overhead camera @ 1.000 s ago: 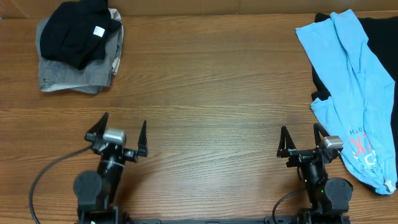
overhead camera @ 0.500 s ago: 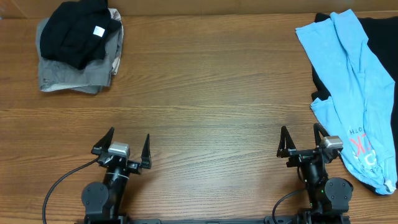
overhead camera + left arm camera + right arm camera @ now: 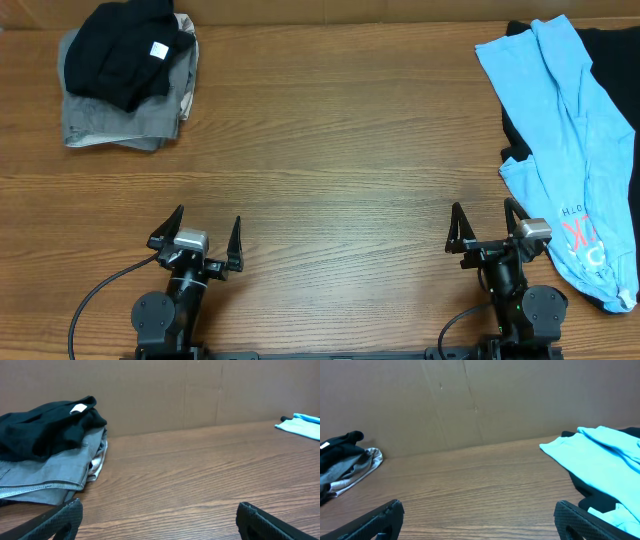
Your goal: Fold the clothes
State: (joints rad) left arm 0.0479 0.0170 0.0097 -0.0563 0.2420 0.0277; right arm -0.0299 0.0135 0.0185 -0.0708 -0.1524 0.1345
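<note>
A folded stack, a black garment [image 3: 128,52] on top of a grey one [image 3: 125,115], lies at the far left; it also shows in the left wrist view [image 3: 47,430]. A crumpled light blue shirt [image 3: 570,130] with red print lies over a black garment [image 3: 610,60] at the right edge; both show in the right wrist view, the blue shirt [image 3: 607,447] on top. My left gripper [image 3: 195,235] is open and empty near the front edge, left of centre. My right gripper [image 3: 487,228] is open and empty at the front right, just left of the blue shirt's lower end.
A brown cardboard wall [image 3: 200,390] stands behind the wooden table [image 3: 330,150]. Black cables [image 3: 95,300] run from the arm bases at the front edge.
My left gripper drew back toward the front edge and straightened between one second and half a second ago, then stayed still. The right arm and the clothes have not moved.
</note>
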